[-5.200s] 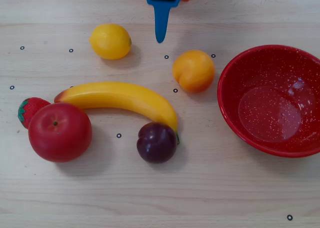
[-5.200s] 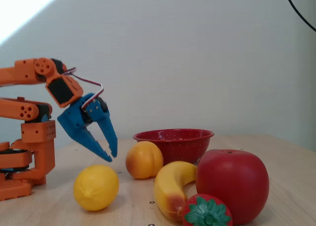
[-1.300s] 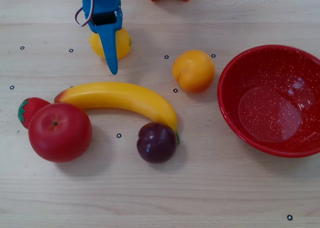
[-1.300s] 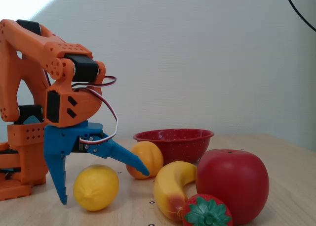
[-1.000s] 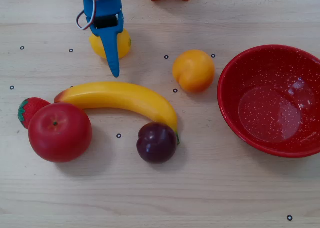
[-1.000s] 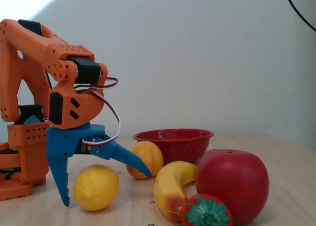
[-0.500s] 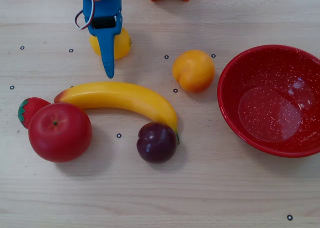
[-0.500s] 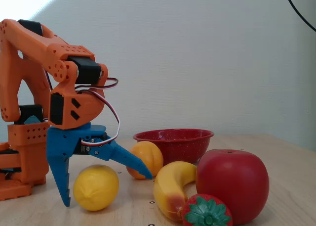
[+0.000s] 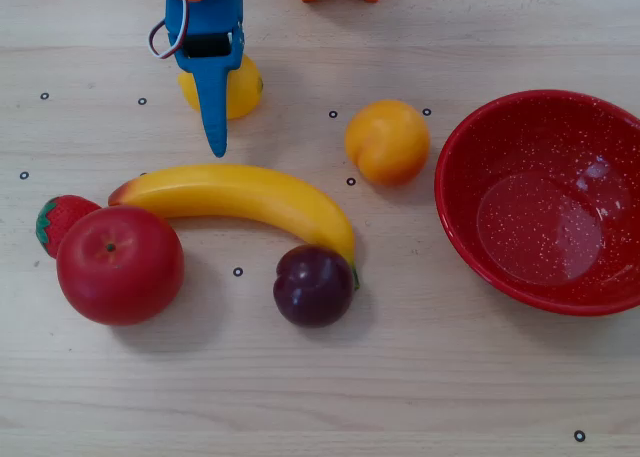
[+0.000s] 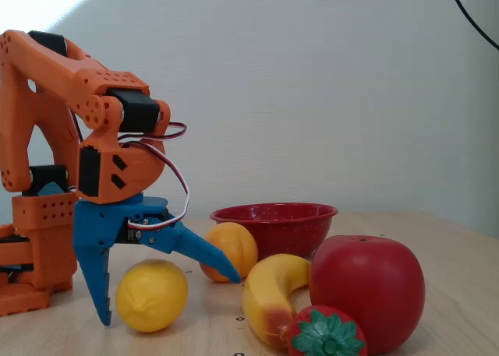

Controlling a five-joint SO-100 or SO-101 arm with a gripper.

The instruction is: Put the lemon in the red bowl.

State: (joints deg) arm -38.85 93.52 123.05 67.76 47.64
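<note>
The lemon point(image 9: 245, 89) lies on the table at the back left of the overhead view, partly covered by my blue gripper point(image 9: 212, 102). In the fixed view the gripper point(image 10: 169, 300) is open and straddles the lemon point(image 10: 152, 295): one finger points down to the table on its left, and the other reaches out over its right side. The lemon rests on the table, and neither finger clearly presses on it. The red bowl point(image 9: 470, 157) stands empty at the right of the overhead view and shows behind the fruit in the fixed view point(image 10: 273, 223).
An orange-yellow round fruit point(image 9: 387, 141) sits between the lemon and the bowl. A banana point(image 9: 250, 199), a red apple point(image 9: 120, 264), a strawberry point(image 9: 60, 220) and a dark plum point(image 9: 313, 285) lie in front of the lemon. The arm's orange base point(image 10: 35, 239) is at the fixed view's left.
</note>
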